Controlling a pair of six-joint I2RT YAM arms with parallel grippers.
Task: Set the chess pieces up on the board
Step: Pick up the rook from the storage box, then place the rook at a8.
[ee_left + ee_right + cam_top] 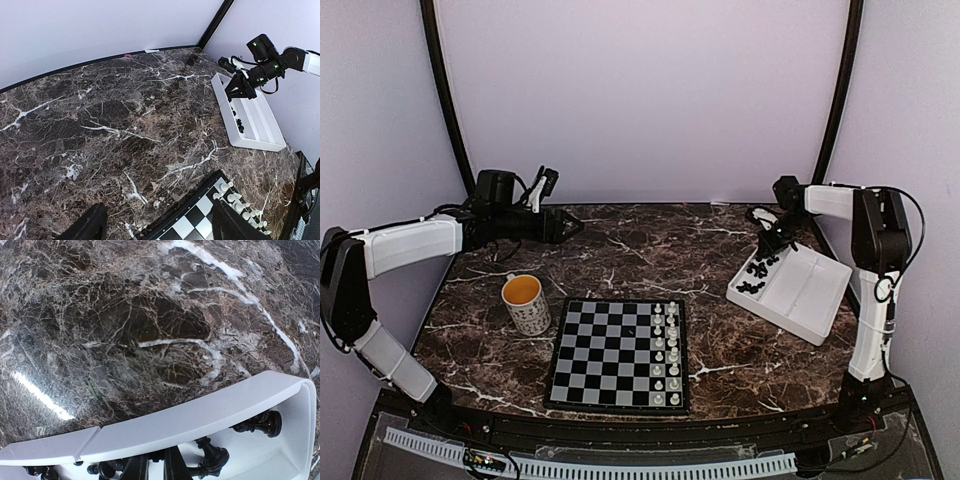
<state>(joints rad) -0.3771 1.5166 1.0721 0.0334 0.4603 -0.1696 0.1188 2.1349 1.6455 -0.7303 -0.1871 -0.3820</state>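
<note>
The black chess pieces (757, 272) are heaped at the left end of the white tray (810, 290), right of frame, well apart from the board (605, 355) at lower centre. Several are tipped over, one with its long axis left-to-right in the wrist view. The right gripper (157, 467) is seen down among them for a pick, jaws nearly together; a held piece cannot be confirmed. The left gripper (570, 225) is parked upper left, wide open and empty.

Pale lilac walls (640, 100) rise behind a dark brown marble table (620, 250) veined in white. Two slanting black bars (445, 90) flank the back wall. A bright glare streak (40, 395) lies across the marble.
</note>
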